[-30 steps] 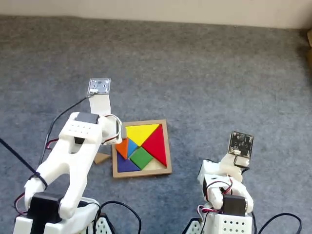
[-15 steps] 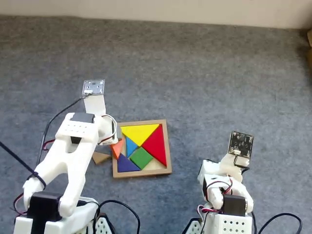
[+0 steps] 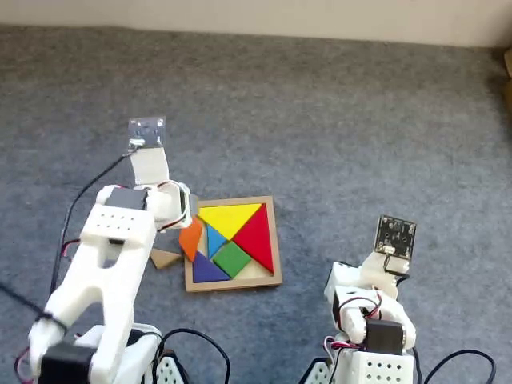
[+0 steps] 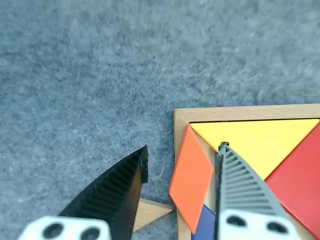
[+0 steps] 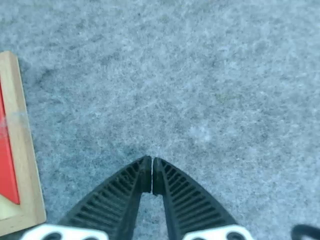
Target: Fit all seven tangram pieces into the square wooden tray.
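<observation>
The left hand [image 4: 183,149] is spread wide and grips nothing. The orange wooden parallelogram [image 4: 191,187] lies between its fingers, tilted across the rim of the square wooden tray [image 4: 240,113] and not seated. Closing from here could jam the piece against that rim, or tip it out onto the grey bench [image 5: 200,75]. The plain wooden triangle [image 4: 150,212] lies just beside the outer finger and may get nudged farther off. The right hand [image 5: 151,167] is closed and empty, with the tray's edge off to one side.
</observation>
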### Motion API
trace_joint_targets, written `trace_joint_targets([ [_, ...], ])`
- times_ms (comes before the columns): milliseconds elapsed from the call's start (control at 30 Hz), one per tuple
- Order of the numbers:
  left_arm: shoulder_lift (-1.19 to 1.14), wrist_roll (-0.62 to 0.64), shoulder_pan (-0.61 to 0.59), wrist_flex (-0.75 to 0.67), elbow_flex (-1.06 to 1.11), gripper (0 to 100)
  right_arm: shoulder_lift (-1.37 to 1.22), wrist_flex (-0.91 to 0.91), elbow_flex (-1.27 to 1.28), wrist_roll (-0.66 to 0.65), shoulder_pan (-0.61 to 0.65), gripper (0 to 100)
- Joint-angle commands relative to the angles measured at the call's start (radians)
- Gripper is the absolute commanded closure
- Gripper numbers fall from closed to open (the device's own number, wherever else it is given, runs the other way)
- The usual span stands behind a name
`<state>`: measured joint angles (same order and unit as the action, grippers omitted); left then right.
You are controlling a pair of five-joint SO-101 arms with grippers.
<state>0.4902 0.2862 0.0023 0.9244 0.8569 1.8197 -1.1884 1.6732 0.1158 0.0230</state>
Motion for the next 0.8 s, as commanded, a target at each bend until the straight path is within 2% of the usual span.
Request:
trace_joint_targets([
  [0,0.122,-0.003,-0.03,0.009,0.038,78,0.022,0.004,0.111,0.008,-0.01,97.9],
  [167,0.2,-0.12,-0.058,0.015,0.136,78,0.022,0.004,0.111,0.008,-0.01,97.9],
  [300,0.203,-0.138,-0.053,0.11,0.12,78,0.022,0.002,0.111,0.008,-0.01,97.9],
  [433,0.202,-0.196,-0.054,0.129,0.116,78,0.022,0.002,0.111,0.008,-0.01,97.9],
  [767,0.2,-0.207,-0.051,0.129,0.114,82,0.022,0.002,0.111,0.008,-0.01,97.9],
])
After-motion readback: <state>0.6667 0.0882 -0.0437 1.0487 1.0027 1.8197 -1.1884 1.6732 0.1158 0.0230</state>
